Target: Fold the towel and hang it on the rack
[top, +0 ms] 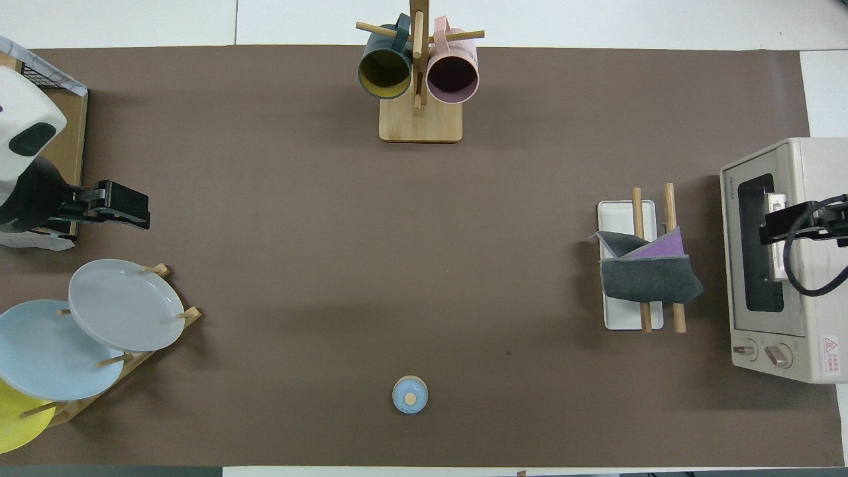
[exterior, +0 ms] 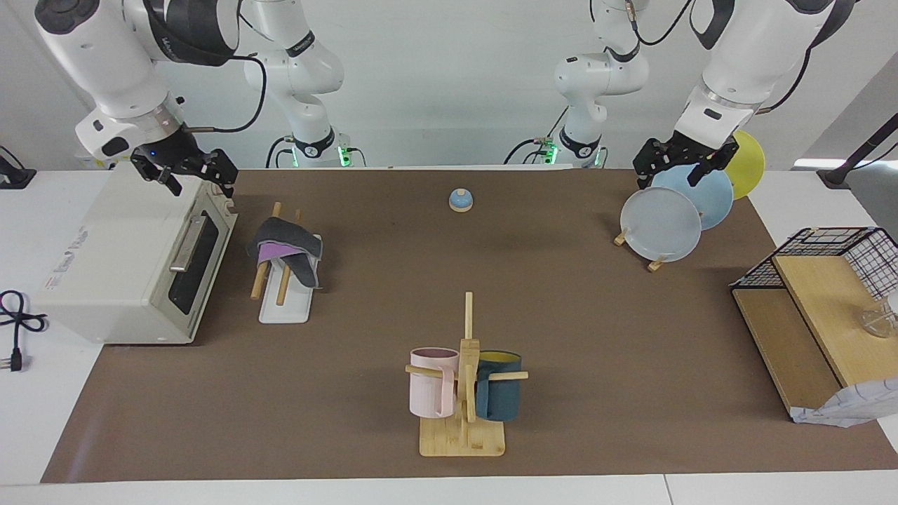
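Observation:
The towel (exterior: 286, 243) (top: 650, 279) hangs folded over the two wooden rods of the rack (exterior: 284, 308) (top: 623, 215), dark grey outward with a purple patch showing. It covers the part of the rods nearer the robots, and one grey corner droops toward the white base. My right gripper (exterior: 198, 184) (top: 774, 224) is open and holds nothing, raised over the toaster oven beside the rack and apart from the towel. My left gripper (exterior: 672, 175) (top: 132, 207) waits open and holds nothing over the plate stand at the left arm's end.
A toaster oven (exterior: 119, 259) (top: 782, 265) stands right beside the rack. A mug tree (exterior: 463, 379) (top: 419, 73) with two mugs stands farthest from the robots. A plate stand (exterior: 663, 221) (top: 99, 331), a blue bell (exterior: 460, 200) (top: 410, 395) and a wire-and-wood shelf (exterior: 828, 280) also stand here.

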Motion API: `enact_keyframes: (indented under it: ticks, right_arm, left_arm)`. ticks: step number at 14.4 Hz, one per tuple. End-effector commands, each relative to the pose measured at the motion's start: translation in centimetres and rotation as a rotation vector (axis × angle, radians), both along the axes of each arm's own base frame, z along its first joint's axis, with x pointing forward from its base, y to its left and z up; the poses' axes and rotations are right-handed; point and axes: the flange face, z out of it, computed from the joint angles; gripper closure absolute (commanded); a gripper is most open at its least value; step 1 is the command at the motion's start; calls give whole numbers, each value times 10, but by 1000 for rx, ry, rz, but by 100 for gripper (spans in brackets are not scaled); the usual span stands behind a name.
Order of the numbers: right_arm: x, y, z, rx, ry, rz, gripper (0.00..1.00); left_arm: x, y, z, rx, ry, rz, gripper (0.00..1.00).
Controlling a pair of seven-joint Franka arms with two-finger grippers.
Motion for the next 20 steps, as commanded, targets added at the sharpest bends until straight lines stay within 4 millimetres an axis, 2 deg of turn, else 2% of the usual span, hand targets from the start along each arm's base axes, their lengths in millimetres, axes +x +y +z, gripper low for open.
enact_keyframes:
  ticks: [1,5,7,11,14,16,20]
  right_arm:
    - [17,-13,16,-4,36,-13,0]
    - [29,-11,20,-20,42,-9,0]
    - [36,-15,7,-15,63,-23,0]
    - [27,-18,24,-19,31,-29,0]
    - [23,-22,25,-10,33,-38,0]
    - [14,-21,29,-8,33,-38,0]
    - [17,-20,31,-20,17,-35,0]
  left_arm:
    - [-5,0,6,-11,10,-8,0]
    - [-8,3,8,-10,6,-2,0]
    - [-8,2,7,-8,6,0,0]
    - [-8,3,7,-8,6,3,0]
    - [-8,3,7,-7,11,5,0]
    - [-8,6,8,-7,8,11,0]
    - [-7,10,7,-7,11,20,0]
